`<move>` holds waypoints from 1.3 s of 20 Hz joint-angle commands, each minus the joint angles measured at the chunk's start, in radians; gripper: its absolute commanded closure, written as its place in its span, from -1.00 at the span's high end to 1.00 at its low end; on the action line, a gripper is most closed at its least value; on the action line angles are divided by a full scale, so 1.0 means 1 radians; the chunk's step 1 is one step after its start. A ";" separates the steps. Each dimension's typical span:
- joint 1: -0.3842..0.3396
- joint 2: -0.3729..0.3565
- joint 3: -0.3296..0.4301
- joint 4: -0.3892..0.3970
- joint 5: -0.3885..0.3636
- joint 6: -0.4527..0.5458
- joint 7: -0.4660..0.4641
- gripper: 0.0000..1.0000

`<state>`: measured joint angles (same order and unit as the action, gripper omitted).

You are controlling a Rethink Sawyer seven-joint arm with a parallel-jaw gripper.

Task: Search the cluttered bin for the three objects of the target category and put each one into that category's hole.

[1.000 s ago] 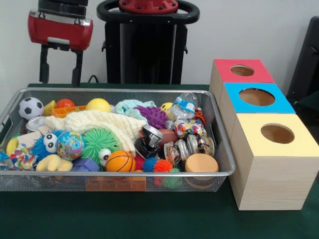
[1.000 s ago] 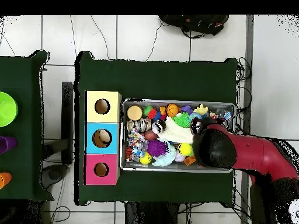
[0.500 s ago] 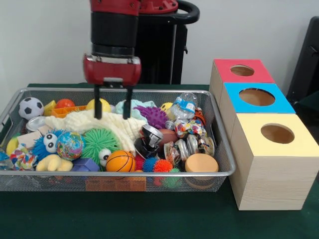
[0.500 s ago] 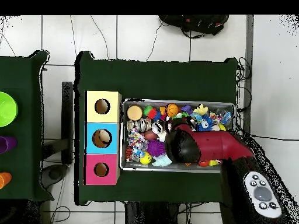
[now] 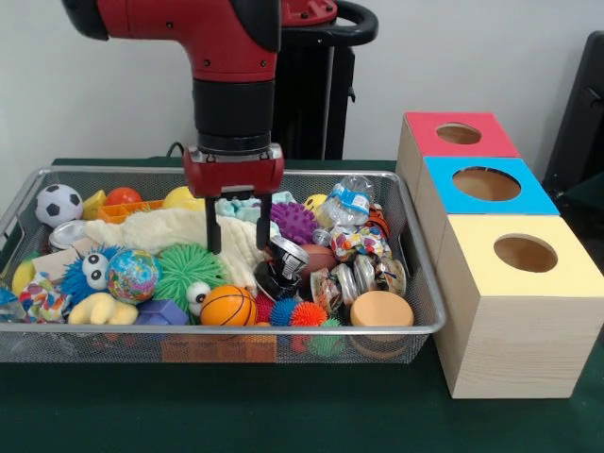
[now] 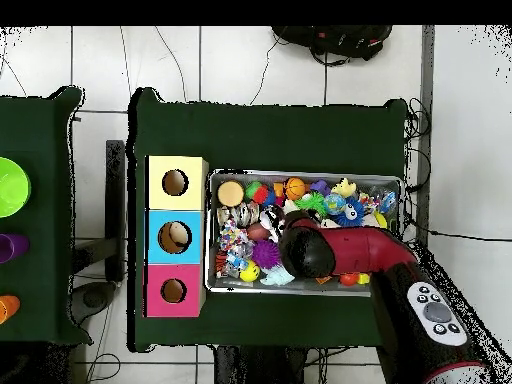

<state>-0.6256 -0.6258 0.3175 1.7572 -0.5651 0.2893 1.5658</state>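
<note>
Two fingers (image 5: 214,236) of the gripper (image 5: 237,234) hang apart, empty, straddling the cream cloth (image 5: 179,232) directly below, mid-bin (image 5: 415,247).

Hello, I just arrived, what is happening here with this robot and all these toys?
A red robot arm is reaching down into a wire bin full of toys. Its end effector is open and empty, its fingers low over a cream cloth, near a purple spiky ball. Beside the bin stand three wooden boxes with round holes, topped red, blue and yellow. No toy is in its grip at this moment.
</note>
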 commanded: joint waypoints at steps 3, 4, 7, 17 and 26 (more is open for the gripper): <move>-0.078 -0.027 0.104 0.021 0.024 0.131 -0.055 1.00; -0.082 -0.034 0.107 0.025 0.027 0.139 -0.055 1.00; -0.089 -0.059 0.117 0.043 0.037 0.156 -0.053 1.00; -0.118 -0.164 0.199 -0.025 0.121 0.355 -0.162 1.00; -0.213 -0.012 0.278 -0.155 0.069 0.456 -0.313 1.00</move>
<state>-0.7680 -0.7299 0.4828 1.6953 -0.4816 0.5654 1.5658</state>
